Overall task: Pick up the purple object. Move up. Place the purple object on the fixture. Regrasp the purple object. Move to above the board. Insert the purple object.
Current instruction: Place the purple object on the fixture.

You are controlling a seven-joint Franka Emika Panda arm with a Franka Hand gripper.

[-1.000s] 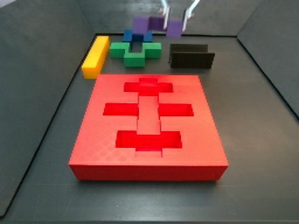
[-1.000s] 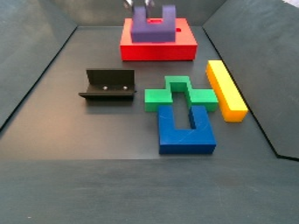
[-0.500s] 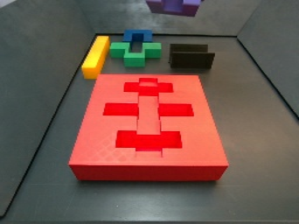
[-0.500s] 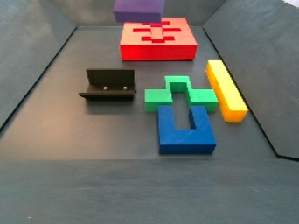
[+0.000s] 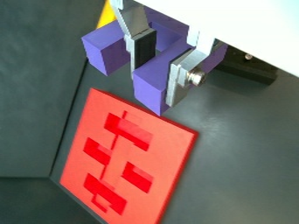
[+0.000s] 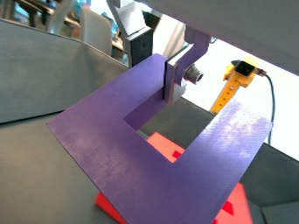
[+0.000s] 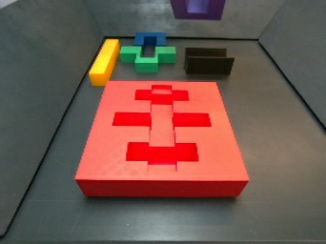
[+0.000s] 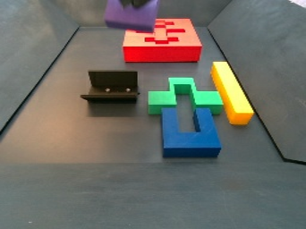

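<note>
**purple block aloft, with the drop onto the fixture to get right**

our tool [image 5: 160, 54] sits high over the floor, its flat silver fingers [image 5: 179, 79] pinching the small matte purple u-shaped block [image 5: 135, 59] across one prong, as both wrist views show. in a wrist view the block [image 6: 158, 153] fills the frame, prongs pointing away from the camera and the base nearest it. in both side views only its lower part shows at the top edge [image 7: 200, 8] [image 8: 131, 14], well clear of everything below, so we judge the lift done and the carry to the small dark l-shaped fixture [image 8: 111, 88] as the step in hand.

what could go wrong, in our judgement: the grip is on a single prong, off the block's middle, so the block may twist between the pads during travel and arrive tilted. if it lands skewed, the regrasp would start from a bad pose and the later insertion into the large flat red board with cross-shaped cutouts [image 7: 160, 137] would jam at a cutout edge. a descent off to one side could also nudge the green cross block or the blue u-shaped block [image 8: 188, 114], which lie near the fixture.

the block itself looks matte, evenly purple, sharp-cornered and rigid, with a finely textured face; we see no chips.
</note>
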